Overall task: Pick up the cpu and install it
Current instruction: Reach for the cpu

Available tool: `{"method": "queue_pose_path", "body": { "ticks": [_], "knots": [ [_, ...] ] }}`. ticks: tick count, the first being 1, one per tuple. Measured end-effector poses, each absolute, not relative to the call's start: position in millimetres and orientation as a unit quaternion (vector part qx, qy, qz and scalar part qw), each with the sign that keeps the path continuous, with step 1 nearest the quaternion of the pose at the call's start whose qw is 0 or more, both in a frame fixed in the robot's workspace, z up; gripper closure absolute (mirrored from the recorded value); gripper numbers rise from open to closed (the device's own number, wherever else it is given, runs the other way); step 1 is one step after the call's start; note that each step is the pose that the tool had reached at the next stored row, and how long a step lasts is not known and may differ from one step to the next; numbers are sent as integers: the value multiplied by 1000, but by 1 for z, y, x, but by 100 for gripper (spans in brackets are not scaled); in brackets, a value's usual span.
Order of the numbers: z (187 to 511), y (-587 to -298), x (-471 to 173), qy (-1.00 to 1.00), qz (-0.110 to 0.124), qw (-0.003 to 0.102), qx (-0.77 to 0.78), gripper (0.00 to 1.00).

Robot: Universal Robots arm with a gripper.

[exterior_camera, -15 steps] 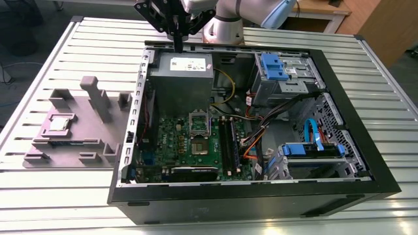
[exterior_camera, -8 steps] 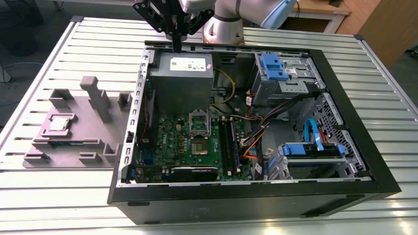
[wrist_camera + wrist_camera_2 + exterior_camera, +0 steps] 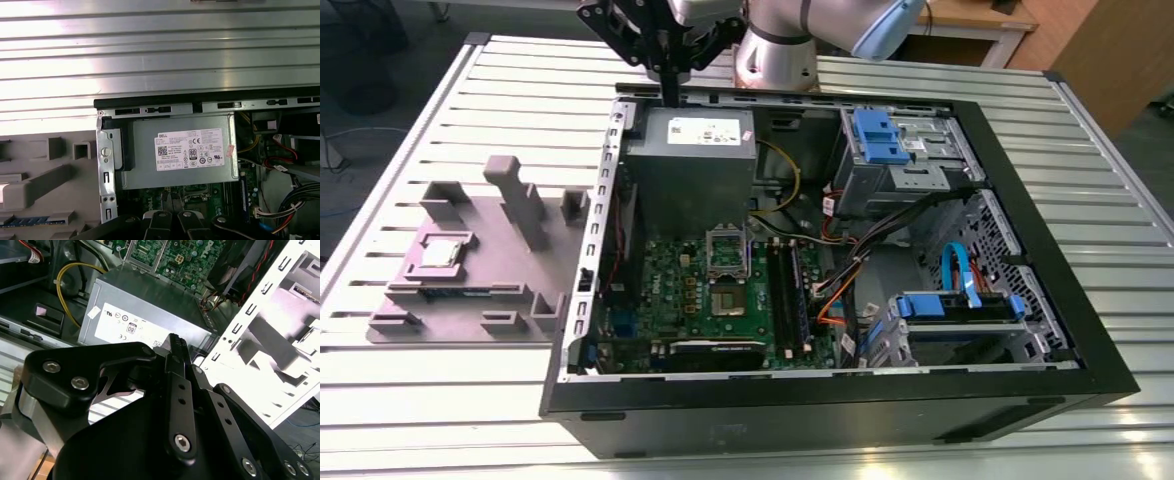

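The cpu [image 3: 440, 250], a small silver square with a pale rim, lies in a recess of the grey fixture [image 3: 494, 225] at the exterior view's left, outside the computer case. My gripper [image 3: 674, 98] hangs shut and empty over the case's far edge, above the grey power supply box [image 3: 687, 170], well away from the cpu. Its black fingers [image 3: 176, 347] point down toward the box's white label [image 3: 190, 150] in both wrist views. The metal-framed socket [image 3: 724, 296] with a dark centre sits on the green motherboard [image 3: 674, 290].
The open black case [image 3: 1041, 300] takes up most of the slatted metal table [image 3: 480, 110]. Inside are blue drive brackets [image 3: 881, 135], cables and memory sticks [image 3: 783, 285]. Grey posts [image 3: 520, 205] rise from the fixture beside the cpu.
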State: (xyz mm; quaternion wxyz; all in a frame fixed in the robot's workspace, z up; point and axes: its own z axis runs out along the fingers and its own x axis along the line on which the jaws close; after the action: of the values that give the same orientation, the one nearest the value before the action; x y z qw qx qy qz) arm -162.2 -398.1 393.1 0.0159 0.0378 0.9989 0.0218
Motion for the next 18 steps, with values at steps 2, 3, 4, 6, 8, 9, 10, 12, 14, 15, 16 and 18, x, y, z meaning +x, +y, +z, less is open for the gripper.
{"method": "queue_pose_path", "body": {
  "ticks": [2,3,4,6,8,9,10,12,14,15,16,18],
  "knots": [
    [393,-398,-163,999,22,16,38,89],
    [393,-398,-163,999,22,16,38,89],
    [393,-398,-163,999,22,16,38,89],
    [393,-398,-163,999,22,16,38,89],
    [393,-398,-163,999,22,16,38,89],
    [393,-398,-163,999,22,16,38,89],
    [393,-398,-163,999,22,16,38,89],
    [393,-398,-164,999,22,16,38,89],
    [393,-398,-165,999,22,16,38,89],
    [393,-398,-166,999,22,16,38,89],
    [393,-398,-168,999,22,16,38,89],
    [393,-398,-170,999,22,16,38,89]
  ]
}}
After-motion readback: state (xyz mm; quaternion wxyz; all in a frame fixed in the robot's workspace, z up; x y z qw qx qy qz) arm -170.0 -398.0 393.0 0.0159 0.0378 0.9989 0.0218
